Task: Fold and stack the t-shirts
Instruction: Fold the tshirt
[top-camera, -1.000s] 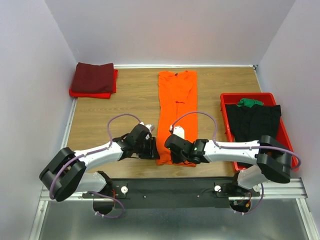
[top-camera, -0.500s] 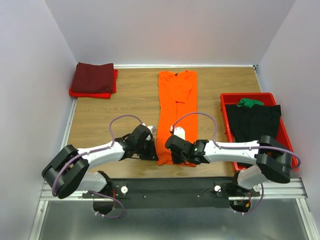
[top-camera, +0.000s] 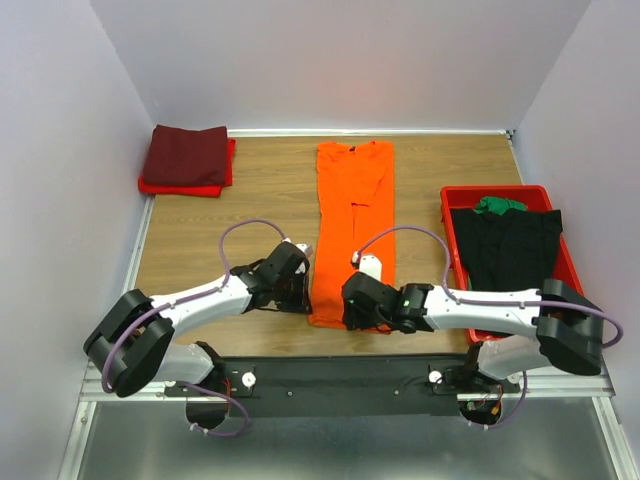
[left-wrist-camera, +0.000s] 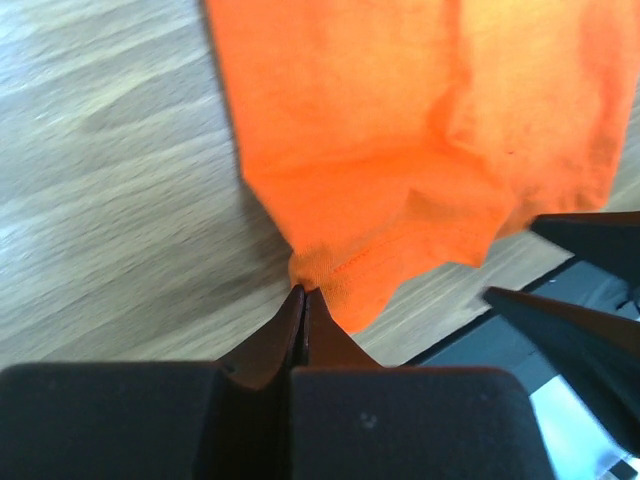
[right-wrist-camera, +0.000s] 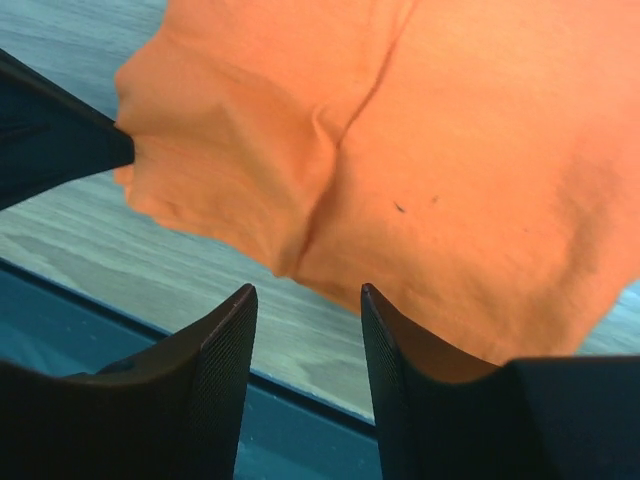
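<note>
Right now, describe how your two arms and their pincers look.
Both arms match: the left arm and right arm have white links, bulky black joints and a looping purple cable. The left pincer and right pincer each have two black tapered fingers; the right's inner faces look finely textured.

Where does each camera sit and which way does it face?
Top external: fixed above and behind the bases, looking down on the table; left arm and right arm show whole.
Left wrist: on the left arm, looking along its shut left end effector, pinched on the orange t-shirt at its near corner.
Right wrist: on the right arm, looking past its open right end effector at the same hem.
Shared: both wrist views show that near hem.
</note>
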